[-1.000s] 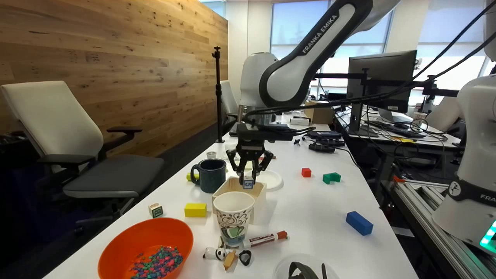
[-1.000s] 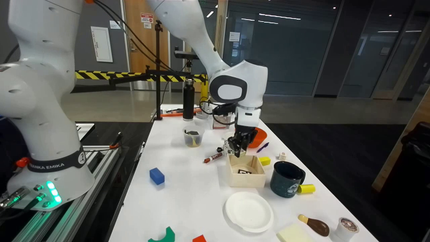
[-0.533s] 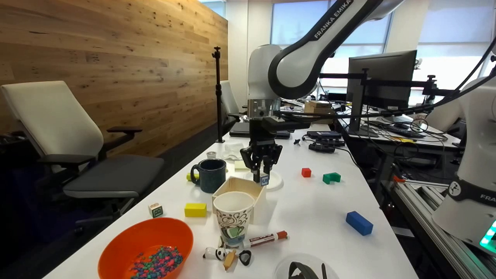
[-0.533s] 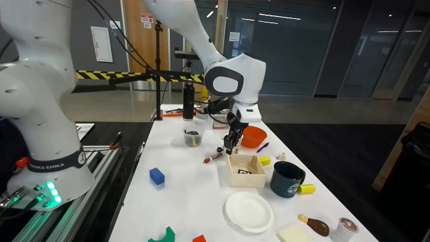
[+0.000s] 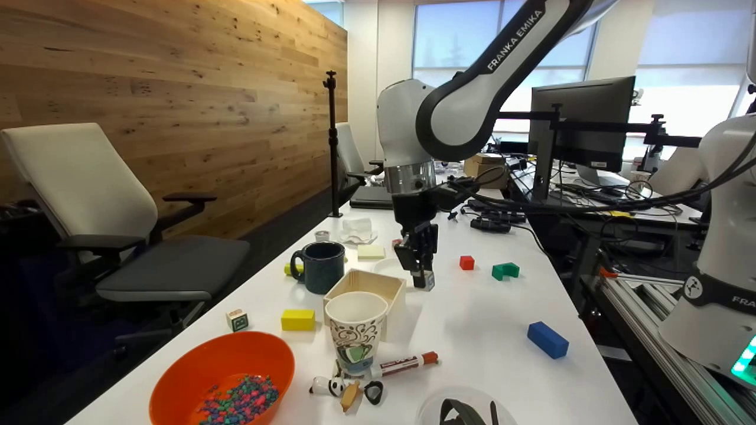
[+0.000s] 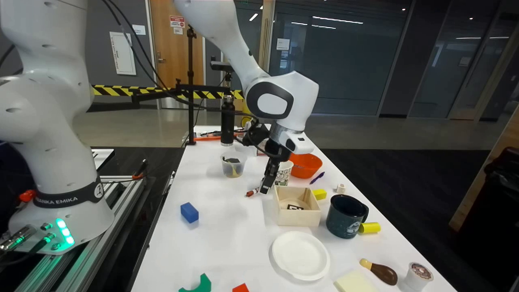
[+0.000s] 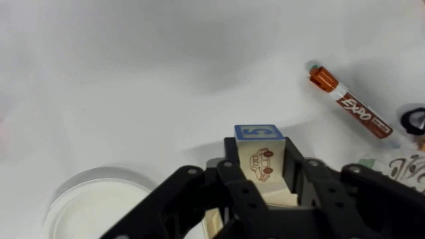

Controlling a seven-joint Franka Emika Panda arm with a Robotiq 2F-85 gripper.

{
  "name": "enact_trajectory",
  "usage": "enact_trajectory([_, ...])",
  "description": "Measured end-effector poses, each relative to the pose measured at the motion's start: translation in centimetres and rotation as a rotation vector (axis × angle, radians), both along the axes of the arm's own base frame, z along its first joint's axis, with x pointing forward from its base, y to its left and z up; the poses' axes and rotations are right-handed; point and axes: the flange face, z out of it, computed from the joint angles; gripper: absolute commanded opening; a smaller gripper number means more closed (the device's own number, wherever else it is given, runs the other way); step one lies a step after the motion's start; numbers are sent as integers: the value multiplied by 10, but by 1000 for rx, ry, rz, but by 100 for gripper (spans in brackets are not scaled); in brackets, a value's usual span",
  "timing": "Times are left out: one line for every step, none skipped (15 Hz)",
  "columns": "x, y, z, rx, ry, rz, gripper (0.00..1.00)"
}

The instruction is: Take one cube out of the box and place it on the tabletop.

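Observation:
My gripper (image 7: 259, 154) is shut on a wooden letter cube (image 7: 261, 162) with a blue-framed 5 and a red car on it. In the exterior views the gripper (image 5: 422, 273) (image 6: 265, 189) is beside the open wooden box (image 5: 369, 284), outside its wall. The cube (image 5: 429, 281) appears held above the white tabletop (image 5: 478, 342), with shadow around it in the wrist view. The box (image 6: 299, 218) has a dark-lettered thing (image 6: 294, 207) on its floor. In the wrist view the box (image 7: 282, 199) is mostly hidden by the gripper.
A paper cup (image 5: 357, 330) and a marker (image 5: 406, 364) stand close to the box. A dark mug (image 5: 322, 268), a white plate (image 6: 301, 256), a yellow block (image 5: 298, 320), a blue block (image 5: 548, 340) and an orange bowl (image 5: 222, 378) are around it.
My gripper has carried the cube from above the box sideways past its wall to over the open tabletop, and turned by about half a right angle. The box has not moved.

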Motion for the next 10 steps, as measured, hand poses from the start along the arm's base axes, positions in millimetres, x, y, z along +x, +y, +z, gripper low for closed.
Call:
enact_trajectory([-3,0,-3,-5,6,40,9])
enact_trajectory([-5,0,-5,-7,12,73,9])
enact_trajectory([-7,0,-8,-7,17,104,9])
enact_trajectory([-8,1,-10,-6,22,132,9])
enact_trajectory([-10,3,-13,-4,27,158,9])
enact_trajectory([-11,4,-16,-3,32,184,9])
enact_trajectory([-13,6,-18,-1,38,209,9])
enact_trajectory([-14,7,-22,1,45,233,9])
enact_trajectory([-16,9,-25,-1,51,260,9])
enact_trajectory([-17,10,-28,-6,58,287,9])
